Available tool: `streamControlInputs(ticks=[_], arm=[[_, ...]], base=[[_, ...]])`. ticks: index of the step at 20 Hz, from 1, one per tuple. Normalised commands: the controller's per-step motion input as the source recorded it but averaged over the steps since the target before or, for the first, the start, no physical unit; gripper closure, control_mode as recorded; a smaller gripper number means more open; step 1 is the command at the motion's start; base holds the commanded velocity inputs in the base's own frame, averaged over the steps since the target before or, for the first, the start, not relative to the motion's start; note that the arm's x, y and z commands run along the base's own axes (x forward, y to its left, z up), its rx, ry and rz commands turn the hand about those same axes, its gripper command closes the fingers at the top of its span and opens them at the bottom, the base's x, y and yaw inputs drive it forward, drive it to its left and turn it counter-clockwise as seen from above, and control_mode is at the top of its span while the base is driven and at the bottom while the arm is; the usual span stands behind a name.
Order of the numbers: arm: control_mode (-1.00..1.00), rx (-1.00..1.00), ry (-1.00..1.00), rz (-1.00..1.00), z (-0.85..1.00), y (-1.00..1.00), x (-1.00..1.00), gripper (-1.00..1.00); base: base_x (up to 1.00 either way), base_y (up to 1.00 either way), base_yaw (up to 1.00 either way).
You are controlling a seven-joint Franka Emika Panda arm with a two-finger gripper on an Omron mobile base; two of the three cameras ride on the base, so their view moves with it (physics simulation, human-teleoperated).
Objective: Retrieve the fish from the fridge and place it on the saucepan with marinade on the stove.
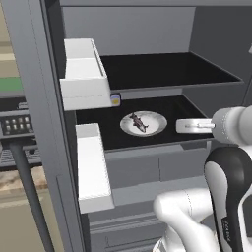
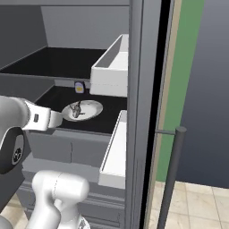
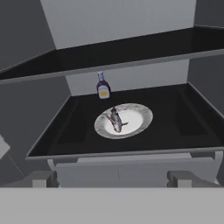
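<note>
A: Where is the fish [image 3: 115, 120]?

B: On a round white plate [image 3: 139, 119], near the middle of the lower black shelf [image 3: 183, 122] in the open fridge [image 1: 147, 29]. The plate sits back from the shelf's front edge, with bare shelf to both sides and a gap to either side wall.

A: Anything close to it?

B: A small bottle [image 3: 103, 85] with a yellow label stands upright at the rear wall, behind the plate and apart from it. The upper shelf [image 3: 131, 50] overhangs the whole space.

A: And the end effector [image 3: 113, 178]?

B: Its fingers are spread wide, holding nothing, just outside the shelf's front edge and level with it.

A: The door side?

B: White door bins [image 1: 83, 74] stand to the left, one above the other, beside the shelves.
</note>
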Motion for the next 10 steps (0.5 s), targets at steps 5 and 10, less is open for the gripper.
streamControlInputs(ticks=[5, 10], arm=[[1.0, 0.0, 0.0, 0.0, 0.0, 0.0, 0.0, -1.0], [-1.0, 0.0, 0.11, 0.0, 0.0, 0.05, 0.15, -1.0]], base=[[0.06, 0.0, 0.0], [0.04, 0.01, 0.0]])
